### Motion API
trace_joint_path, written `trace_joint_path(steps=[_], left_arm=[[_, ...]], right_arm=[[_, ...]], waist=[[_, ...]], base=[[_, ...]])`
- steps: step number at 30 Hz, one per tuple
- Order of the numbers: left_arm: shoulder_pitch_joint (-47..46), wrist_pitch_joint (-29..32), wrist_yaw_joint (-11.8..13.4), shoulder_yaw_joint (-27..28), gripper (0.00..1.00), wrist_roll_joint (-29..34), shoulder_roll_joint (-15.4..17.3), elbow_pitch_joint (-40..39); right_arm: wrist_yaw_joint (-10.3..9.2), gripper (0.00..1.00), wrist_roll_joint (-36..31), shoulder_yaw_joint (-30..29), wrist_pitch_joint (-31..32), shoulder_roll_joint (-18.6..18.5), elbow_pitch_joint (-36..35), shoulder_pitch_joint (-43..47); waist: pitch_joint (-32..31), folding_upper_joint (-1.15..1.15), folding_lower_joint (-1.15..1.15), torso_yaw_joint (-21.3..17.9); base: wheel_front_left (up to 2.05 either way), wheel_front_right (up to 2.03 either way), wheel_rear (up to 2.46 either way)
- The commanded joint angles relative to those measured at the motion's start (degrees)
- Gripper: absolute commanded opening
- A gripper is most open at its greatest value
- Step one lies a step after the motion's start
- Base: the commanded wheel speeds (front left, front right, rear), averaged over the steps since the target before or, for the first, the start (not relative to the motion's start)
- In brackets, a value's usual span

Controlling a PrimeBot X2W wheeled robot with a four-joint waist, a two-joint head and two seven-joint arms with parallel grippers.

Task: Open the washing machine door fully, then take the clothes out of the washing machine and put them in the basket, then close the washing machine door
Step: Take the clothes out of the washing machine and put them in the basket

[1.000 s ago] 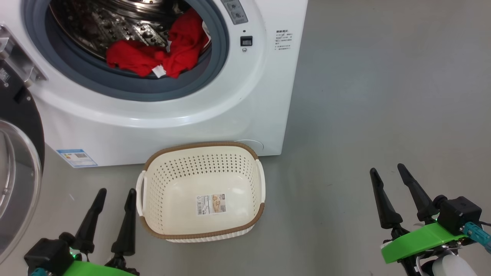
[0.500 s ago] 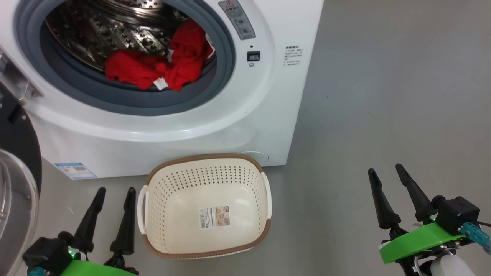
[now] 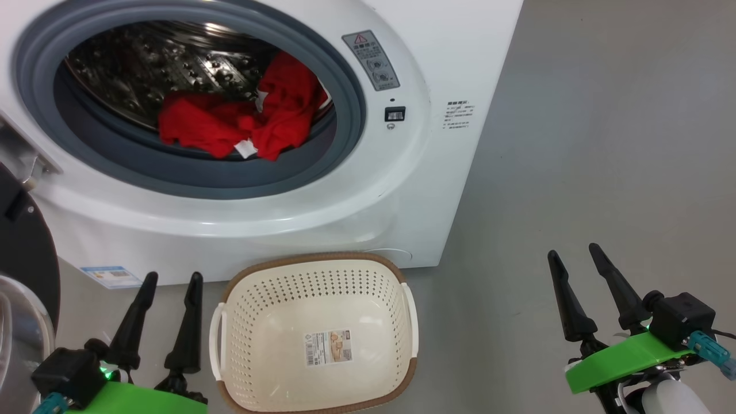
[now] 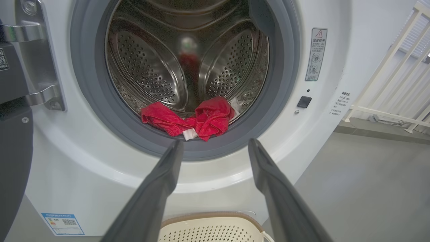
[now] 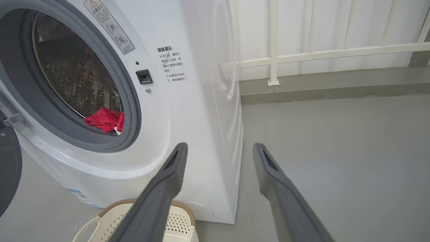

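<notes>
The left gripper (image 3: 173, 277) hangs low in front of the washing machine (image 3: 287, 213), below its round opening, with its two dark fingers spread wide and nothing between them. In the left wrist view they point straight at the mouth of the machine. The right gripper (image 3: 572, 250) is equally spread and empty, and sits off the machine's right front corner over the bare floor (image 3: 575, 144). Between the two, the basket (image 3: 313, 258) stands on the floor with its far rim close against the foot of the machine's front, and it holds only its paper label. The clothes (image 3: 230, 123), a crumpled red heap with a small white tag (image 3: 245, 148), lie inside the machine at the bottom of the steel drum (image 3: 144, 63), just behind the grey gasket (image 3: 190, 178). The washing machine door (image 3: 29, 259) stands swung out from the machine's left side and leaves the opening clear. By the look of it the first step, opening the door, is done. Taking the clothes out has not begun, since no garment is gripped or in the basket, and closing the door comes last.
</notes>
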Motion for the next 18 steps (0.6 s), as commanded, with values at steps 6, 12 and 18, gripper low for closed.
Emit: trace_joint_path(steps=[6, 12, 18], left_arm=[[-1.8, -0.3, -0.3, 1.7, 1.0, -0.1, 1.4, -0.8], [-2.1, -0.3, -0.3, 0.4, 1.0, 2.0, 1.8, 0.6], [-7.1, -0.3, -0.3, -1.2, 1.0, 3.6, 1.9, 4.0]], right_arm=[[0.28, 1.0, -1.2, 1.1, -0.4, -0.3, -1.2, -1.5], [0.28, 1.0, -1.2, 1.4, -0.4, -0.1, -1.2, -1.7], [0.28, 1.0, -1.4, 1.9, -0.4, 0.4, -1.5, -2.7]], waist=[[0.1, 0.0, 0.0, 0.2], [0.3, 0.0, 0.0, 0.2], [2.4, 0.0, 0.0, -0.2]], base=[[0.04, -0.04, 0.0], [0.0, 0.0, 0.0], [0.0, 0.0, 0.0]])
